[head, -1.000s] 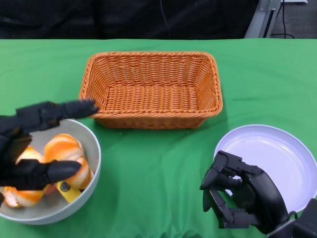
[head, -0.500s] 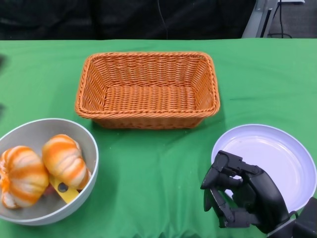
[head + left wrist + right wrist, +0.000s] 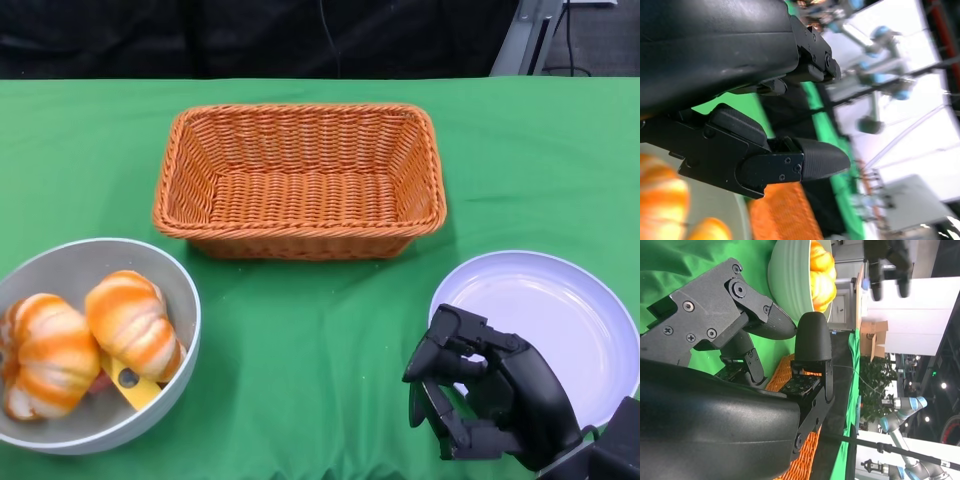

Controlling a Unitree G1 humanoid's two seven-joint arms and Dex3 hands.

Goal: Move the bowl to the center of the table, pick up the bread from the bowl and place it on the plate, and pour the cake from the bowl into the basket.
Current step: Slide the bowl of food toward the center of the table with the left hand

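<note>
The grey bowl (image 3: 62, 272) stands at the table's front left and holds two orange-striped bread rolls (image 3: 130, 322), with a yellow cake piece (image 3: 137, 387) tucked under them. The wicker basket (image 3: 300, 233) sits at the centre back, and the white plate (image 3: 565, 310) is at the front right. My right hand (image 3: 490, 397) hovers over the left part of the plate, its fingers curled in and holding nothing. My left hand (image 3: 765, 150) is outside the head view. The right wrist view shows the left hand (image 3: 890, 260) raised beyond the bowl (image 3: 790, 275), fingers apart, holding nothing.
Green cloth (image 3: 310, 340) covers the table between bowl, basket and plate. The table's far edge meets a dark backdrop behind the basket.
My left hand, which reached around the bowl a second ago, has pulled back out of the head view. The bowl stays in place with the rolls uncovered. The right hand has not moved.
</note>
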